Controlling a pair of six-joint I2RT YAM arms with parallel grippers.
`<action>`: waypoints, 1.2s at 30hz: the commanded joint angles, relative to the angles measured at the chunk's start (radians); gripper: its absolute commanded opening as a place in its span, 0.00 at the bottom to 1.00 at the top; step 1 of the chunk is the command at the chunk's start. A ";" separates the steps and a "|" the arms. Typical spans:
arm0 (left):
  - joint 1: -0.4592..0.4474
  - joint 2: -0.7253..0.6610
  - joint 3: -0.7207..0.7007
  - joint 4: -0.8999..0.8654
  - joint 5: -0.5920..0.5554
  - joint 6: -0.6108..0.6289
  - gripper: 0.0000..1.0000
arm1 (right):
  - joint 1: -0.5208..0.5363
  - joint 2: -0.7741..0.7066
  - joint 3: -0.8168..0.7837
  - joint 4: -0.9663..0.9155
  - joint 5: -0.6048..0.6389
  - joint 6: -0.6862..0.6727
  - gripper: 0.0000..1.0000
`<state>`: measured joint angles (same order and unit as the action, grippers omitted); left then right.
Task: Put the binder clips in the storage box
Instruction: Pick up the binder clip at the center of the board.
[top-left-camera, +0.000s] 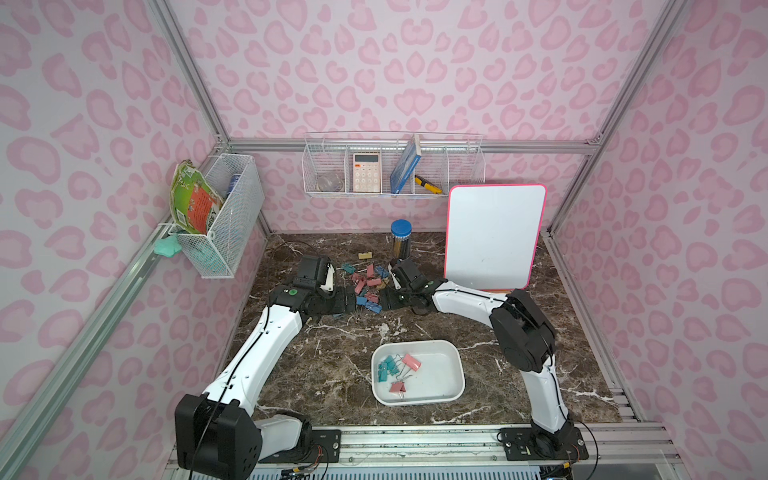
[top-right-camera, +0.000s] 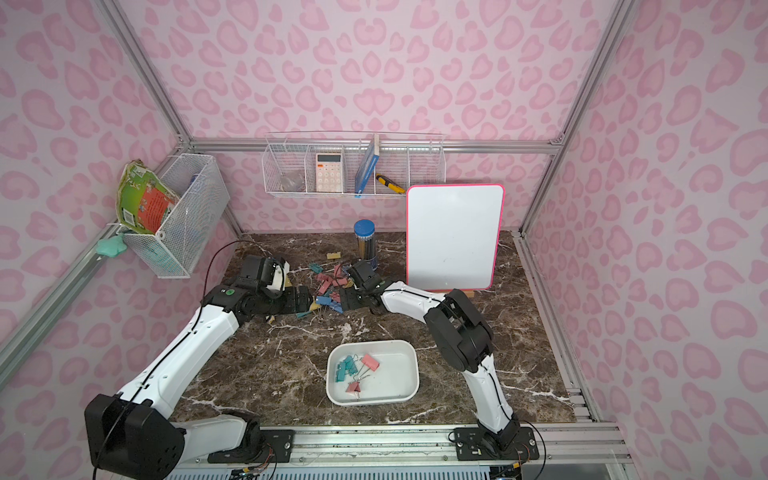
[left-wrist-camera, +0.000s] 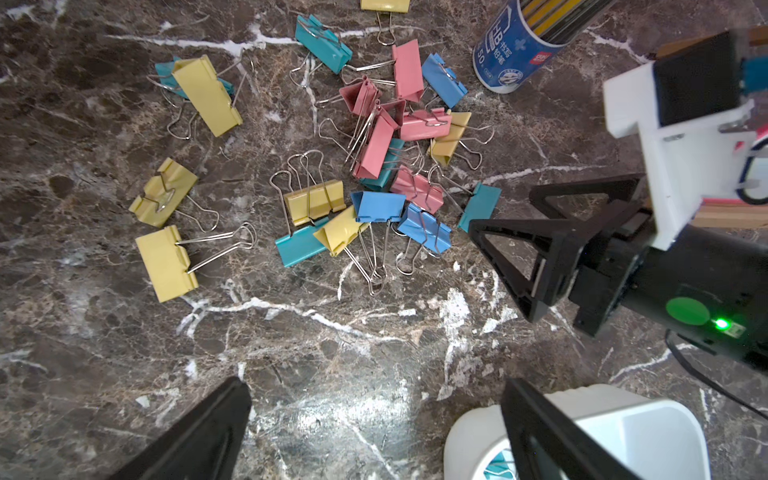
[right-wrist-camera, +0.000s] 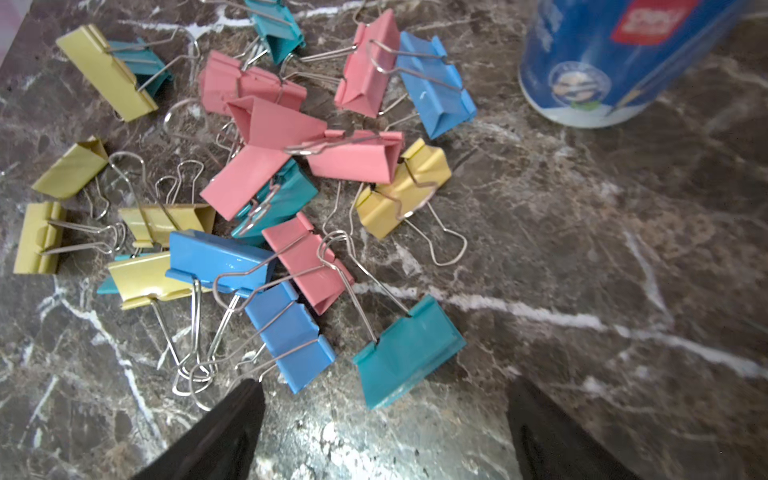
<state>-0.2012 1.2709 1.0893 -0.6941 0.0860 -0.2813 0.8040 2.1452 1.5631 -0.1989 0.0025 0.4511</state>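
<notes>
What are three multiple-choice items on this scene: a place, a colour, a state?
1. Where is the white box? A on the table, apart from the clip pile; B in a basket; C behind the whiteboard.
2. Clip colours in it? A yellow, blue; B teal, pink; C yellow only.
3. The pincers? A both open, empty; B both shut on clips; C one grips the tube.
A: box sits alone on the table. B: teal clips, pink clips inside. A: left pincer and right pincer gape, nothing between.
</notes>
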 joint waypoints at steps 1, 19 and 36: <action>0.002 -0.010 -0.001 0.004 0.022 0.002 0.99 | -0.004 0.037 0.050 -0.046 -0.001 -0.186 0.94; 0.002 -0.027 -0.003 0.009 0.020 0.007 0.99 | -0.032 0.134 0.131 -0.155 -0.060 -0.390 0.72; 0.001 -0.011 0.003 0.000 0.054 0.017 0.99 | -0.034 0.022 0.051 -0.060 -0.122 -0.304 0.43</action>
<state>-0.2012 1.2591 1.0843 -0.6937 0.1280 -0.2806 0.7692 2.2082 1.6409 -0.3103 -0.1078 0.0956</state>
